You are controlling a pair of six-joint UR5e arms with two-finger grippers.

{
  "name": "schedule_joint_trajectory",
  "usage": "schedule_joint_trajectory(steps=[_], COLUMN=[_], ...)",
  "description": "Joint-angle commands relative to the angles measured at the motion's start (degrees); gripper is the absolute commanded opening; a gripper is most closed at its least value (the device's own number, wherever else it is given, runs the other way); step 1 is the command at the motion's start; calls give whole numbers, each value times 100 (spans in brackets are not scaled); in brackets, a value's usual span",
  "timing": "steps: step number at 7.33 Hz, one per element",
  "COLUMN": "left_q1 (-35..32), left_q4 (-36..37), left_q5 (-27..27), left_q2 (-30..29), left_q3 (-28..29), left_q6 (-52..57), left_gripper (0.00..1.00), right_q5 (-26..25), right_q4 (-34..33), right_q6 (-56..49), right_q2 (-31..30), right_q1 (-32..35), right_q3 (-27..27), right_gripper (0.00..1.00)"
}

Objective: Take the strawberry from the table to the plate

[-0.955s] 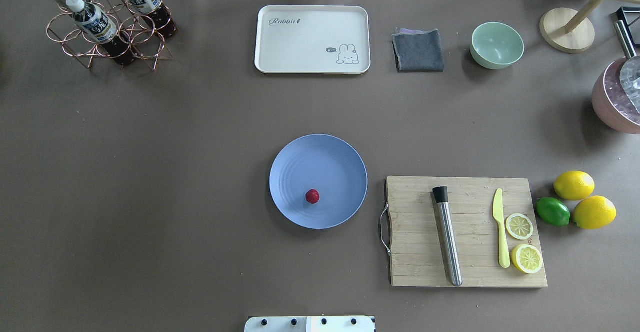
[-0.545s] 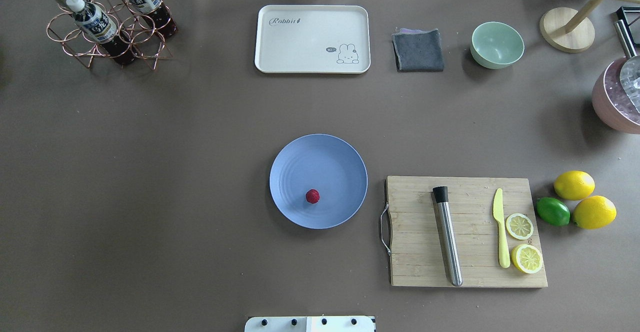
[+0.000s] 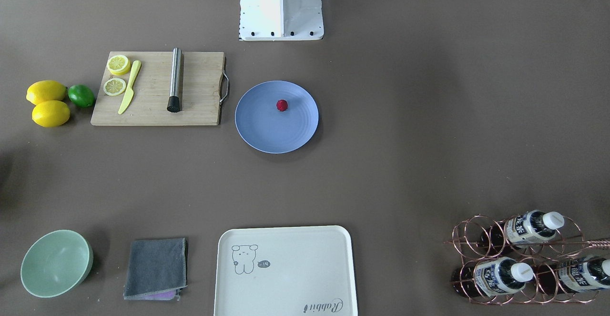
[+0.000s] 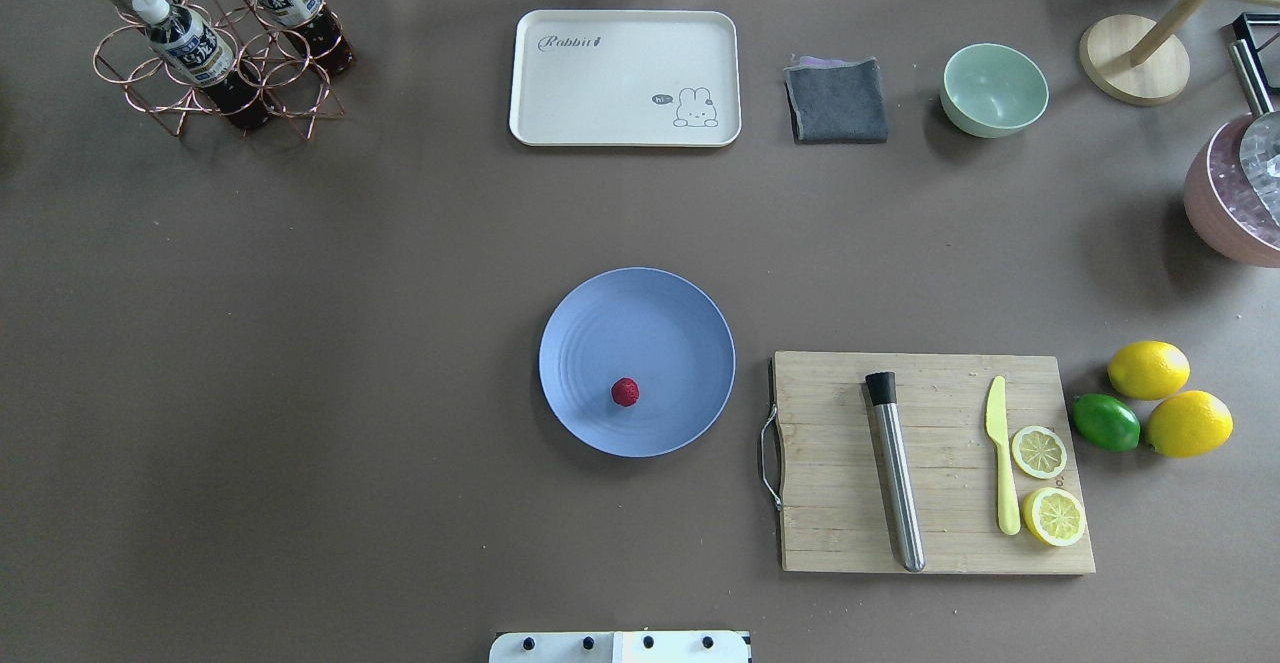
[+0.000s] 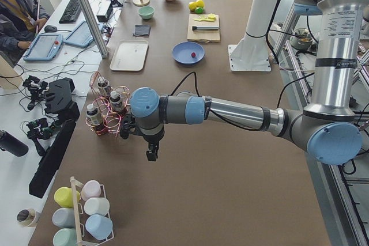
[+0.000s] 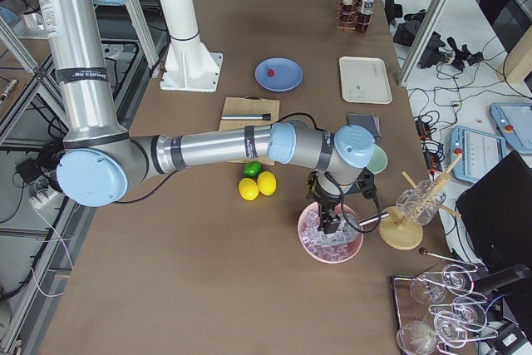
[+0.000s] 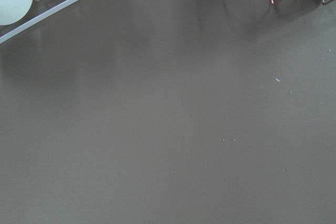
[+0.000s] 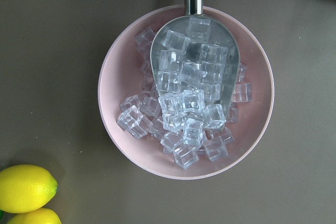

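Observation:
The small dark-red strawberry (image 4: 625, 392) (image 3: 282, 105) lies on the blue plate (image 4: 650, 323) (image 3: 267, 125), toward its near side, in the middle of the grey-brown table (image 4: 400, 293). No gripper is near it. My left gripper (image 5: 151, 155) hangs over bare table beside the bottle rack (image 5: 106, 113), far from the plate (image 5: 183, 50). My right gripper (image 6: 326, 224) hovers over the pink bowl of ice (image 6: 331, 234), also far from the plate (image 6: 283, 79). Both show only in the side views, so I cannot tell whether they are open or shut.
A cutting board (image 4: 930, 463) with a steel muddler (image 4: 895, 473), yellow knife and lemon slices lies right of the plate, with two lemons (image 4: 1170, 398) and a lime beyond. Cream tray (image 4: 625, 78), grey cloth, green bowl (image 4: 993, 89) and bottle rack (image 4: 210, 43) line the far edge.

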Motion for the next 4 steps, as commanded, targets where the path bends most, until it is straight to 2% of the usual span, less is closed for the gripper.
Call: schedule_joint_trajectory(steps=[1, 4], left_q1=[0, 0], left_q4=[-3, -3], left_q5=[-4, -13], left_q2=[4, -31], left_q3=[-9, -18], left_q6=[0, 0], left_gripper=[97, 97], right_q5=[15, 16], right_q4=[0, 0], right_q6=[19, 28], right_q2=[-2, -10], right_q1=[-3, -12], right_q3=[9, 0], right_gripper=[100, 100])
